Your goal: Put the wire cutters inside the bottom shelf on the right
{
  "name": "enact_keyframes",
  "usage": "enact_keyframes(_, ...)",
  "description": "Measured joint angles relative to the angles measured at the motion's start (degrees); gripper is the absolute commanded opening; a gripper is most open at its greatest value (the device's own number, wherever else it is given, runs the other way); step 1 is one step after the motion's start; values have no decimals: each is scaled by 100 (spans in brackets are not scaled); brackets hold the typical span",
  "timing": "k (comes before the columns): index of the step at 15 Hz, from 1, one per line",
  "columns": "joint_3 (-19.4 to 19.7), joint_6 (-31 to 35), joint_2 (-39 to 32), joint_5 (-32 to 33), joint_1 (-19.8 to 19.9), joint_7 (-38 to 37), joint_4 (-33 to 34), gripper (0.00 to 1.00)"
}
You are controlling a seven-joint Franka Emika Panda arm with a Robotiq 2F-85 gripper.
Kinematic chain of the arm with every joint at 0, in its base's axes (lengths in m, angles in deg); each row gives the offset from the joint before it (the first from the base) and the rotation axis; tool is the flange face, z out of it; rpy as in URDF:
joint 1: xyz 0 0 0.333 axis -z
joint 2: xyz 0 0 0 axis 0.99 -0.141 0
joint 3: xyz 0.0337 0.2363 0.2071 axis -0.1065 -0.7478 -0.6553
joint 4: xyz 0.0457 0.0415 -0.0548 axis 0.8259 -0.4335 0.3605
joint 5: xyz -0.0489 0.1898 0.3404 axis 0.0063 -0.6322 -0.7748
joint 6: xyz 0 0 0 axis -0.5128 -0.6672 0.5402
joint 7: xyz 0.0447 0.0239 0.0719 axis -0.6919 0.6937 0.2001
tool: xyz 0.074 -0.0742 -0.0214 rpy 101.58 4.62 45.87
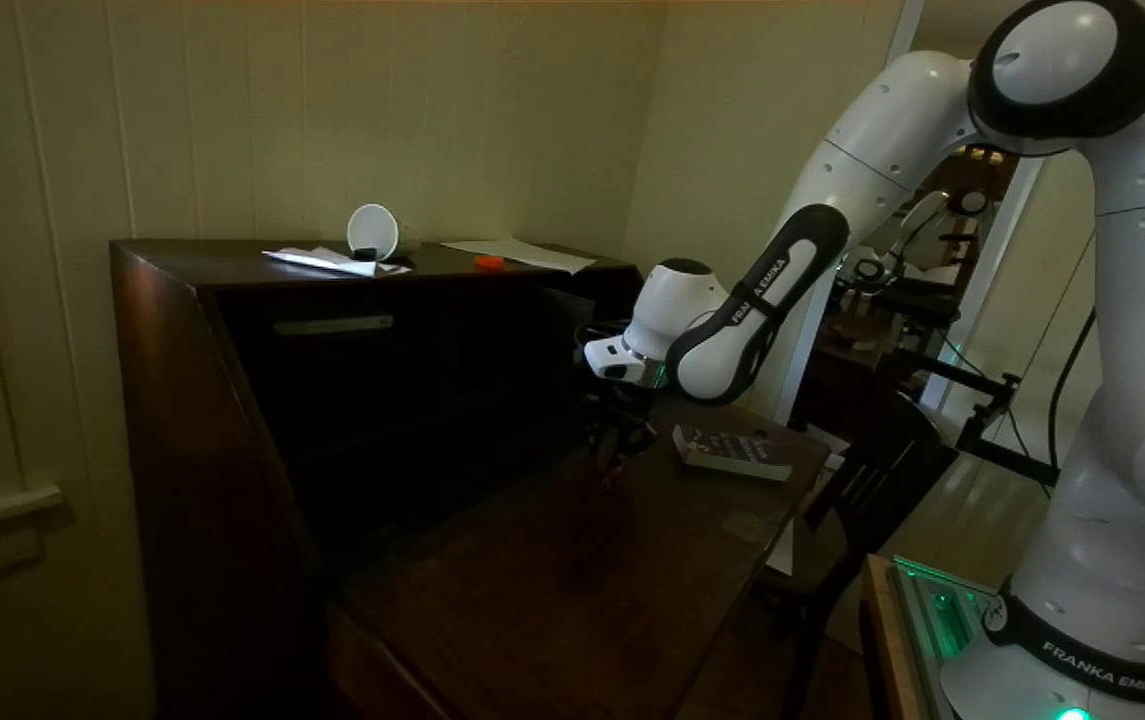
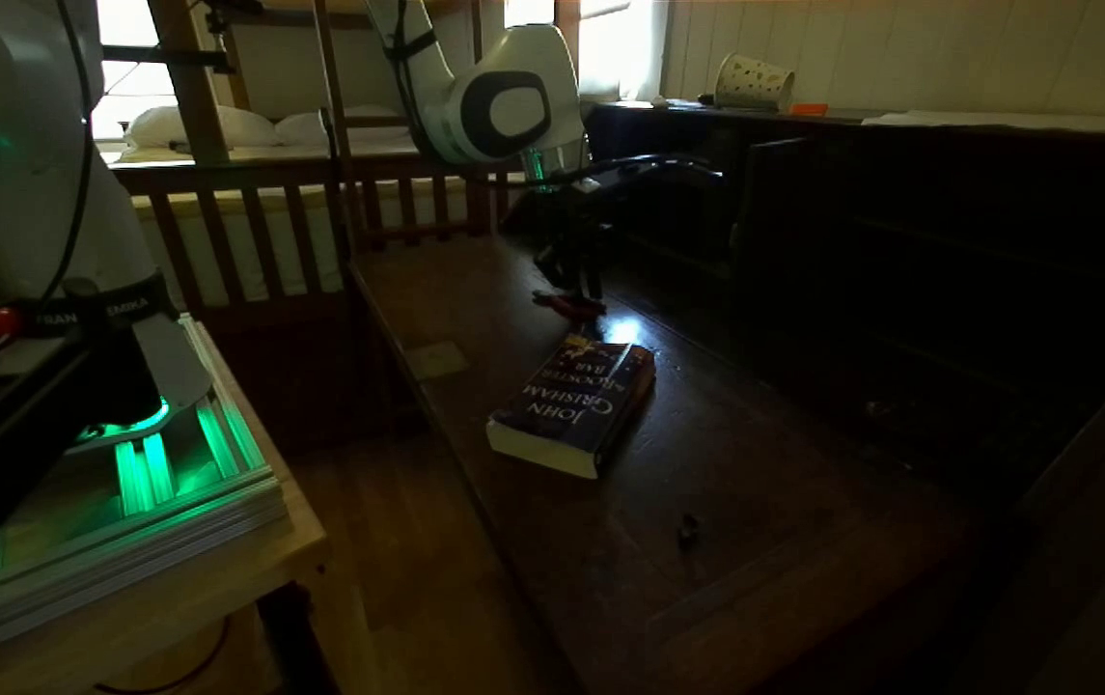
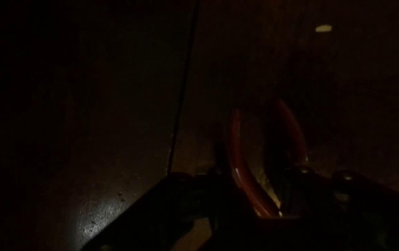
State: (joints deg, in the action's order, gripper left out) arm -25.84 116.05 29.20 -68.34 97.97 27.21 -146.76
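In an exterior view, nearest, by the near end of the table [image 2: 755,454] and between its front and back edges, a small dark item [image 2: 687,531], too dim to name and apparently no part of this job. At the same end, along the back edge, the low opening of the bottom shelf [image 2: 977,386], judging by the task's wording, lost in shadow and hence worth a slow approach. Next, close to the front edge, a thick paperback [image 2: 571,405], flat with cover up, likely best skirted on the way there. Just beyond, nearer the back edge than the front, the red-handled wire cutters [image 2: 579,307], down at fingertip level, with handles splayed, perhaps prone to swing once carried. Over them, pointing steeply down, the hand [image 2: 581,287], set low presumably for the sake of a tool so slim. In the wrist view, fingers to either side of at least one handle; pinched or merely straddled, cannot tell, nor whether lifted or resting on the wood. Farthest, past the far edge, a slatted bed [image 2: 277,172].
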Motion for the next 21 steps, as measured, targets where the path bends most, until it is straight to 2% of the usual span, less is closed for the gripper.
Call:
enact_keyframes(1,-22,-30,0,-1,19,53,11,25)
enact_keyframes(2,-38,-73,0,-1,31,118,27,16)
enact_keyframes(3,-50,-118,-5,-7,35,176,50,13)
enact_keyframes(5,-67,-176,-7,-12,37,276,69,0)
enact_keyframes(9,-23,-276,-16,-61,-6,177,119,3)
enact_keyframes(13,-58,-555,70,-676,-12,-438,224,3)
enact_keyframes(21,116,-2160,1303,-813,-425,-2888,285,3)
